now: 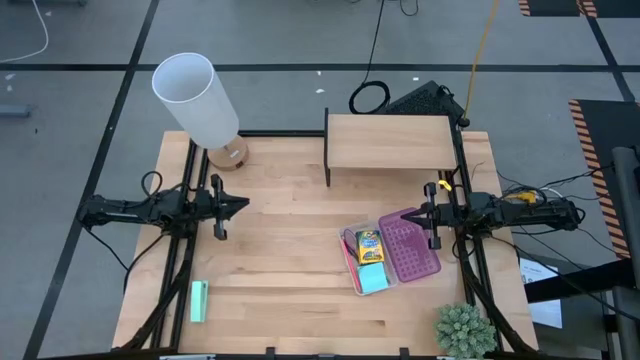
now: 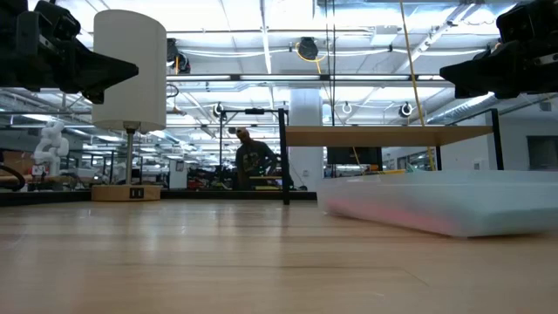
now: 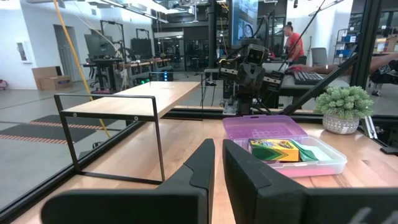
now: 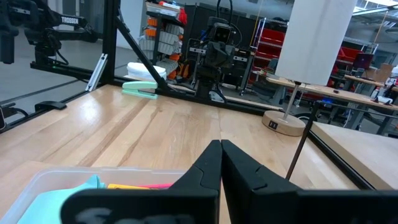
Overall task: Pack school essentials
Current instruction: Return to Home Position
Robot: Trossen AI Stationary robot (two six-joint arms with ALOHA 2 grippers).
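Two closed end effectors, left (image 1: 240, 205) and right (image 1: 424, 213), flanking pencil case (image 1: 392, 252); lamp (image 1: 197, 100), shelf (image 1: 388, 142), stapler (image 1: 198, 300), plant (image 1: 465, 329) around it.

Two dark arms on black frames

Left end effector (image 1: 232, 206) and right end effector (image 1: 425, 212): matte black wedge fingers; behind the right, seemingly yellow-orange cabling.
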